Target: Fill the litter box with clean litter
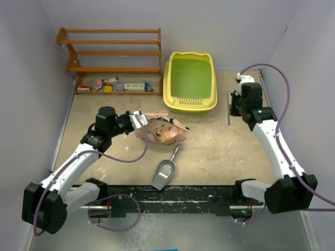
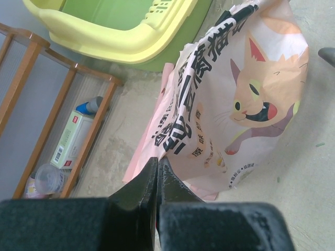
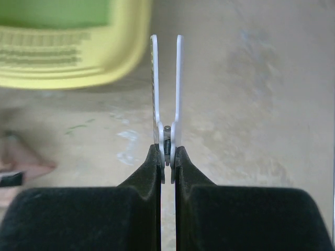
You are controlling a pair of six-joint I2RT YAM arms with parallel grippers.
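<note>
Top external: fill not started.
Litter box (image 1: 189, 103) at 12 o'clock, floor bare, no litter visible; scoop (image 1: 164, 172) untouched at 6. Left wrist: left tool (image 2: 157, 164) closed at bag (image 2: 246, 94) edge, pinch unclear. Right wrist: right tool (image 3: 166, 151) closed, box at 10.

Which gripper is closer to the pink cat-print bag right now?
Left. The left gripper is at the pink bag's left edge, shut on it; the right gripper sits far off, right of the litter box.

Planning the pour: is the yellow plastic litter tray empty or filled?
Empty: the large yellow plastic tray shows a bare green floor in the top view, nothing on it.
</note>
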